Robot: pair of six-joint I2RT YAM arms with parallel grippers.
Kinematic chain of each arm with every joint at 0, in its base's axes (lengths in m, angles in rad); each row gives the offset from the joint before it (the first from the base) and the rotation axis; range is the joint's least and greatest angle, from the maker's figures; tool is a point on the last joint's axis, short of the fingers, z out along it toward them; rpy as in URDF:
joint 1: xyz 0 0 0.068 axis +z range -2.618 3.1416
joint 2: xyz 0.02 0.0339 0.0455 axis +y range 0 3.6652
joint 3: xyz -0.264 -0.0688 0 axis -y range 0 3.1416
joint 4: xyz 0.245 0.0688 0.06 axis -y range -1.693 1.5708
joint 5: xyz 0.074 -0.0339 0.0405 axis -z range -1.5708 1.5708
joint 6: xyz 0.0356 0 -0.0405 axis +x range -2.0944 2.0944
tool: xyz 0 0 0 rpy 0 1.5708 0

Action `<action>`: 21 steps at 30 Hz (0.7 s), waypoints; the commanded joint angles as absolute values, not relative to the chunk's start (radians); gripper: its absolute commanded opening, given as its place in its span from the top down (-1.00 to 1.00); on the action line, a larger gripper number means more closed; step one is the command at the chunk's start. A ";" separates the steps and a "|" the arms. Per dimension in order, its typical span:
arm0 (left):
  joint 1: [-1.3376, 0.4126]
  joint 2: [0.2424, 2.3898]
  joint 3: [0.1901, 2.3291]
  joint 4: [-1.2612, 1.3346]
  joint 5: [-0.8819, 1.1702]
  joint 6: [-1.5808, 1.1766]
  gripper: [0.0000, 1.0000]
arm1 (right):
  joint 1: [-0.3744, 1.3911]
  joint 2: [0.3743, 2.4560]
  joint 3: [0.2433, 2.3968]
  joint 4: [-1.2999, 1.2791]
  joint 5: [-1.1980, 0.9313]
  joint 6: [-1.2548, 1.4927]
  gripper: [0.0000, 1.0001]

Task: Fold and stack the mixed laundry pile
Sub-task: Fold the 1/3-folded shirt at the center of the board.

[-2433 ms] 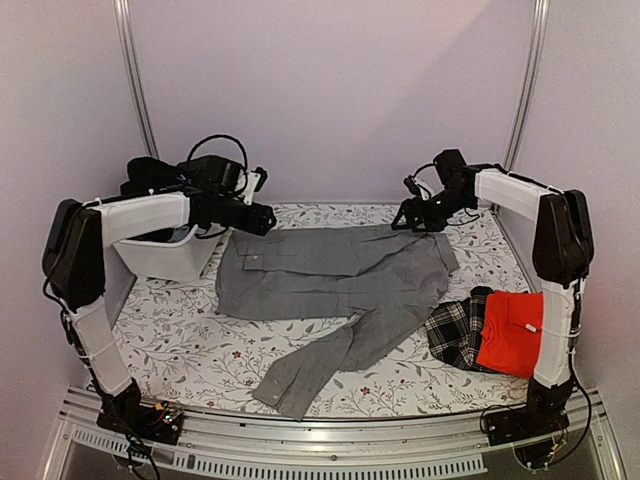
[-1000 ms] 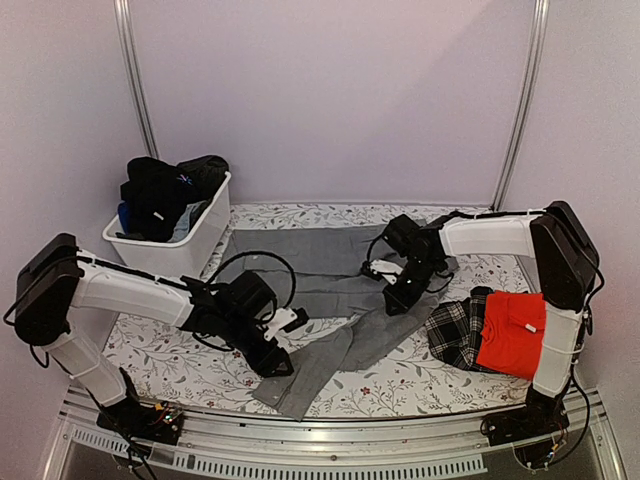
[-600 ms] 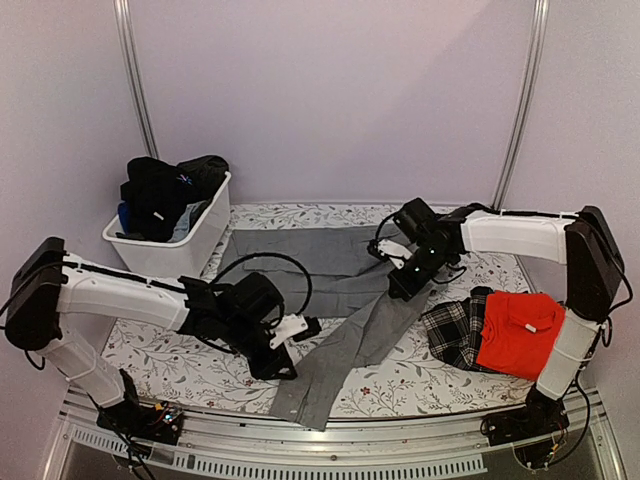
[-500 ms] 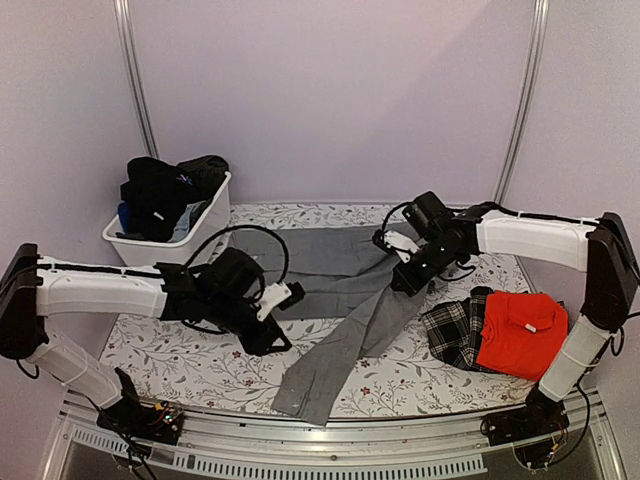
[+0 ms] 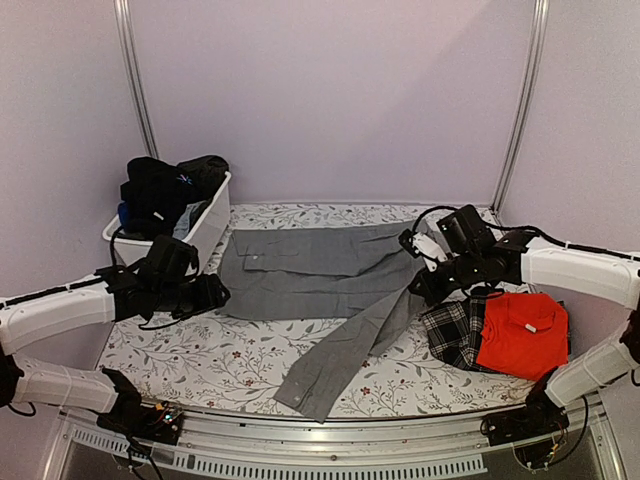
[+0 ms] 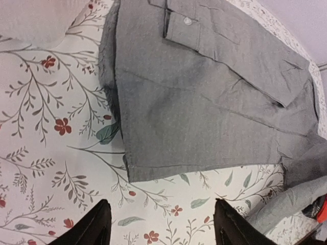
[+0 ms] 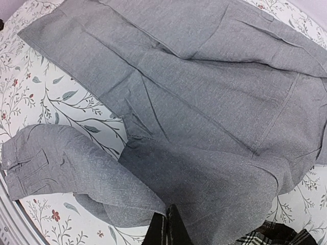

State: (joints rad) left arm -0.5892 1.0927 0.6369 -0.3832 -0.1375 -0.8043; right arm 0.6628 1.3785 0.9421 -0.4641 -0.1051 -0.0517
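Two robot arms are showing here, the left arm [image 5: 60, 310] and the right arm [image 5: 580, 268], and they are carrying two grippers: the left gripper [image 6: 162, 204] and the right gripper [image 7: 168, 214]. One grey collared shirt [image 5: 320, 275] is lying on the one floral table cover [image 5: 200, 350]. One red shirt [image 5: 522, 332] and one black-and-white plaid cloth [image 5: 455, 330] are lying there too, so three garments are lying out. One white tub [image 5: 195, 240] is holding at least two more pieces: one black garment [image 5: 165, 185] and one blue piece [image 5: 122, 217]. Two metal poles [image 5: 135, 90] are standing behind.
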 commanded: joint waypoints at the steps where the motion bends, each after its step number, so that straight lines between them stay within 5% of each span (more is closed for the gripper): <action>1: -0.563 1.088 0.579 -0.416 -0.079 -1.116 -0.35 | 0.667 1.364 0.924 -0.405 -0.086 -0.022 1.00; 15: -0.506 1.265 0.564 -0.203 -0.038 -1.140 -0.05 | 0.667 1.354 0.920 -0.402 -0.063 -0.035 1.00; 21: -0.477 1.313 0.584 -0.148 -0.053 -1.142 0.42 | 0.666 1.340 0.919 -0.404 -0.047 -0.035 1.00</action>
